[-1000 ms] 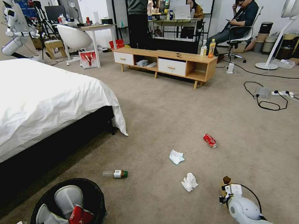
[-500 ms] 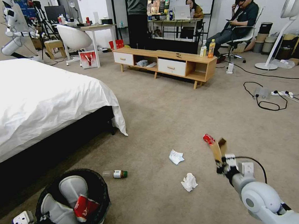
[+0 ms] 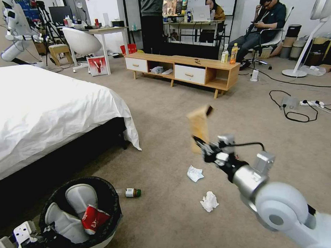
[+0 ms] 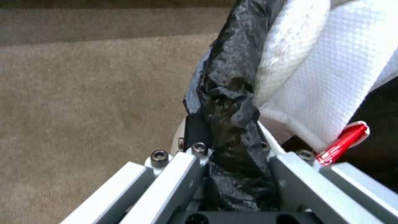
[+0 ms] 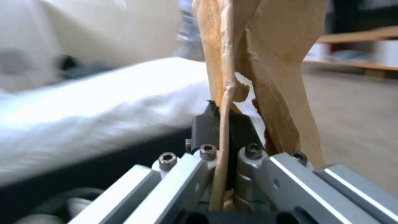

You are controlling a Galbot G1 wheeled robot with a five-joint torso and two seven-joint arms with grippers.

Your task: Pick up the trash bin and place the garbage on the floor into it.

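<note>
Soda can hidden behind right gripper — paper bag blurred.

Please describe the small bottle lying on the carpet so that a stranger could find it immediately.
Start at the bed, then go to the trash bin held beside it. Just beyond its rim lies the small bottle on its side; its green cap distinguishes it from the white tissues.

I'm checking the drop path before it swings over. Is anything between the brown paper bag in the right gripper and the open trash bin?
Nothing visible. The right gripper holds the brown paper bag up in the air, and between it and the trash bin, held at its rim by the left gripper, is open space above the floor where the small bottle lies.
</note>
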